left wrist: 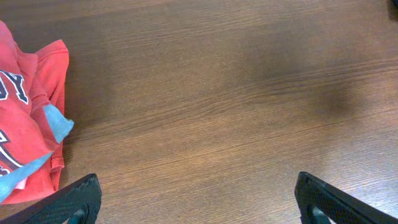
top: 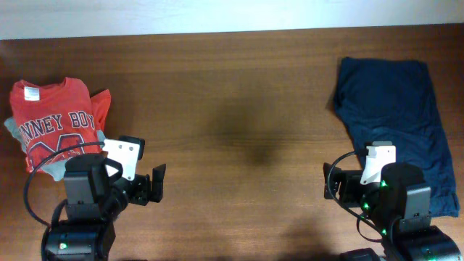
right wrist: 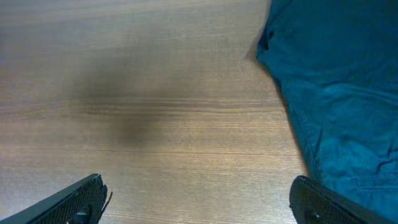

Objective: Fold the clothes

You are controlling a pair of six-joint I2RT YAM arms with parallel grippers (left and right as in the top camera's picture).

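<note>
A red-orange T-shirt (top: 56, 119) with white-and-navy lettering lies bunched at the table's left edge, with a bit of grey cloth under it. Its edge shows at the left of the left wrist view (left wrist: 28, 124). A plain navy garment (top: 395, 119) lies spread flat at the right, and shows at the right of the right wrist view (right wrist: 339, 87). My left gripper (left wrist: 196, 202) is open and empty above bare wood, to the right of the T-shirt. My right gripper (right wrist: 199, 202) is open and empty beside the navy garment's left edge.
The wooden table (top: 232, 109) runs between the two garments. A pale wall strip (top: 217, 14) borders its far edge. Both arm bases (top: 80, 217) (top: 406, 217) stand at the near edge.
</note>
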